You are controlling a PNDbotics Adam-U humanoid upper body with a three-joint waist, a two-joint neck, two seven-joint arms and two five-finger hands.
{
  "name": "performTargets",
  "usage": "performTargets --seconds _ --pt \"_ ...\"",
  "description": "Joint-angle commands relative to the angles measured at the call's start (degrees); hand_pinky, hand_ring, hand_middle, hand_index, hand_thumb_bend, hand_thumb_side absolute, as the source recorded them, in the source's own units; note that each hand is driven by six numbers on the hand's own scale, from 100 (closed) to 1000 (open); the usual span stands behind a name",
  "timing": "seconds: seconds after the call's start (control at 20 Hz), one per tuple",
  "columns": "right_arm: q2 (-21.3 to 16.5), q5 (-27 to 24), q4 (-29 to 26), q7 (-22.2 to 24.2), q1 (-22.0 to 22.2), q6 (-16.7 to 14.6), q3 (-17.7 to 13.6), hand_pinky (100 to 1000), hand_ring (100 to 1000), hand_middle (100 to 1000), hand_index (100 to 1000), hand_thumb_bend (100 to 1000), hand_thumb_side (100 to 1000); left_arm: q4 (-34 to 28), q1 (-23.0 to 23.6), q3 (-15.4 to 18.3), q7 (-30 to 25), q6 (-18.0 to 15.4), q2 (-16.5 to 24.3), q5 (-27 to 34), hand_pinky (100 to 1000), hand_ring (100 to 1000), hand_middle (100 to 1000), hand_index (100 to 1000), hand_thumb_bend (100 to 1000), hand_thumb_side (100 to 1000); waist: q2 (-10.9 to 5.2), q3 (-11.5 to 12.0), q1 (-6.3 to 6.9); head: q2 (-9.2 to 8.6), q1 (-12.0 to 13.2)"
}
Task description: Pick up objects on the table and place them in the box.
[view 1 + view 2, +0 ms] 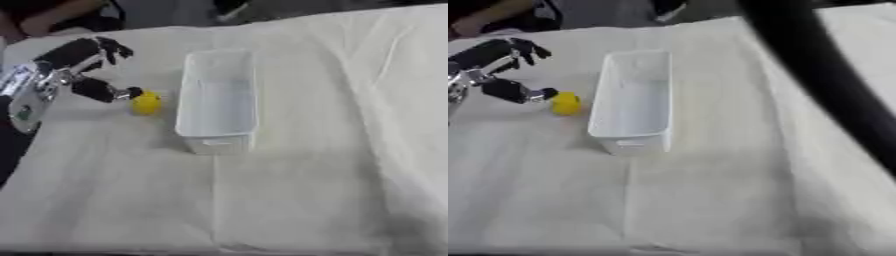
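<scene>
Lying on the cloth-covered bench [289,200] in the left eye view, a small rounded yellow object [146,102] sits just beside the left wall of the white box [217,100], with the left hand [87,67] spread open over it, thumb tip hovering above its left side, upper fingers [114,49] apart above, nothing held; likely light, smooth and prone to rolling, so best pinched across its middle. In the right eye view the same object sits left of the box, apparently empty, and a dark arm [824,80] crosses the right side, its hand unseen.
</scene>
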Motion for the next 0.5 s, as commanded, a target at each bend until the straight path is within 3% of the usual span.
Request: performTargets --seconds 0.05,0.5 --pt "-0.8 0.2 -0.8 4.8 -0.5 -4.9 0.0 677 756 869 857 100 1000 0.9 -1.6 -0.2 -0.4 -0.6 0.5 -0.6 519 678 737 884 379 731 -0.91 0.0 -0.12 -0.41 0.4" --pt "-0.7 0.4 -0.8 4.9 -0.6 -4.9 0.0 674 753 869 858 102 1000 5.2 -2.8 -0.5 -0.3 -1.3 -2.4 -2.2 521 676 735 882 376 746 -0.62 -0.2 -0.06 -0.41 -0.1"
